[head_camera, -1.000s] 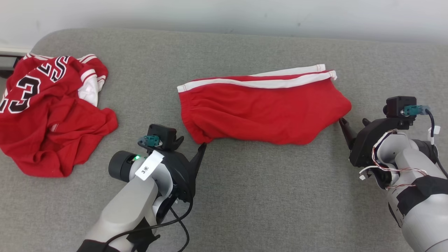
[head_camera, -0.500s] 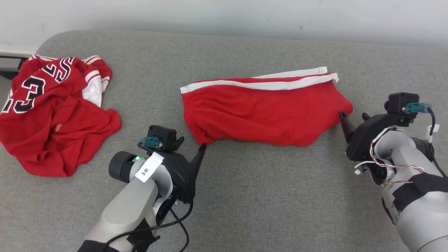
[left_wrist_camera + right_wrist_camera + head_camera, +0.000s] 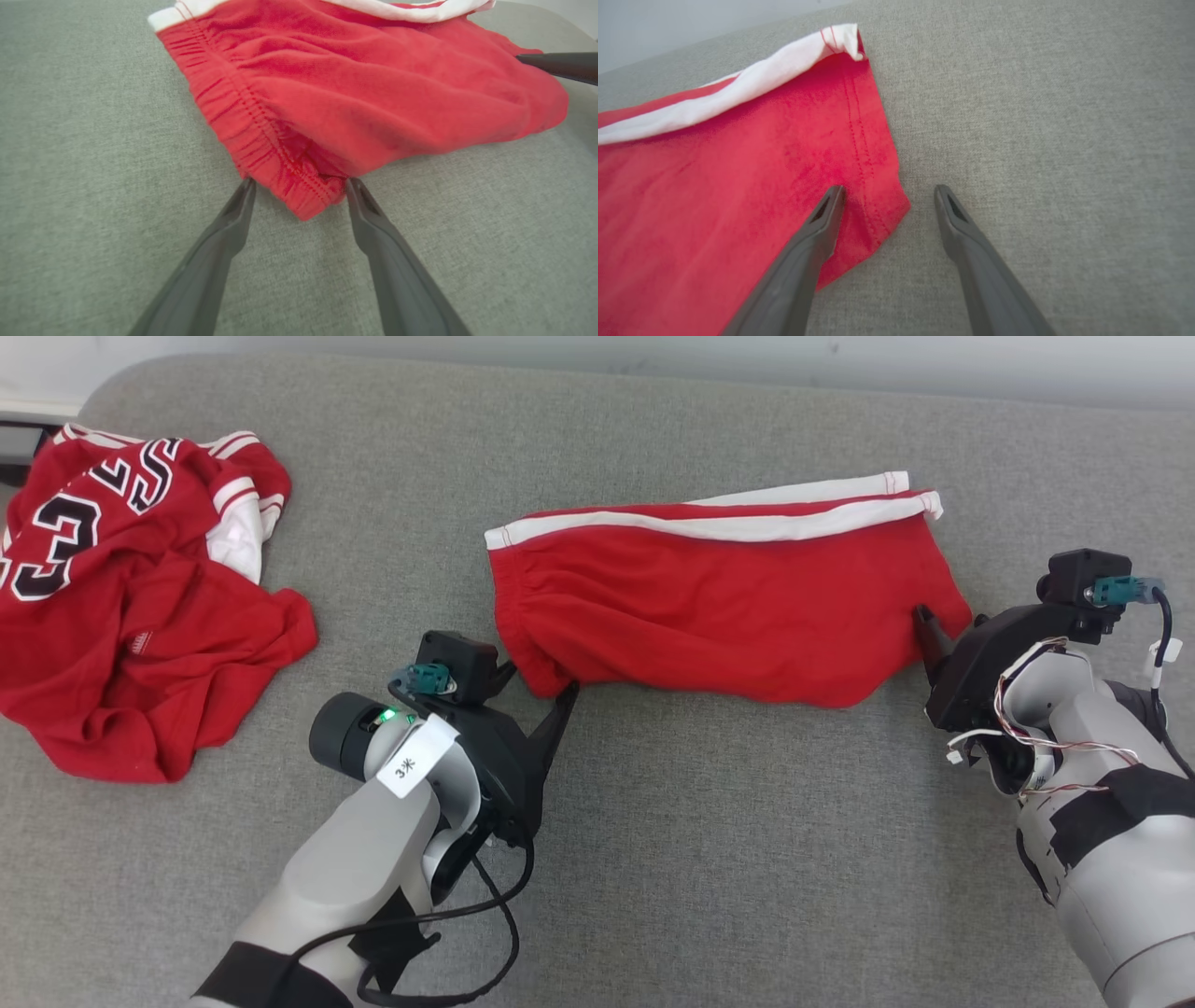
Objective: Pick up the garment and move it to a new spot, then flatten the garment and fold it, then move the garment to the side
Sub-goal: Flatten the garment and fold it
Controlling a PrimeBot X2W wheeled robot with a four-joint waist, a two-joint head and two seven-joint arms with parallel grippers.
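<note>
The garment is a pair of red shorts with a white side stripe, lying folded lengthwise on the grey cushion. My left gripper stands open at its near left corner. In the left wrist view the elastic waistband corner of the garment lies between the open fingers of my left gripper. My right gripper is open at the near right corner. In the right wrist view the garment has its hem corner between the fingers of my right gripper, the left finger resting over the red cloth.
A crumpled red jersey with white and black lettering lies at the far left. The grey cushion stretches wide in front of the garment. Its rounded back edge meets a pale wall. The right gripper's finger shows in the left wrist view.
The head view has shifted. My right gripper has moved forward from just clear of the garment onto its right corner. The left gripper has edged forward around the waistband corner.
</note>
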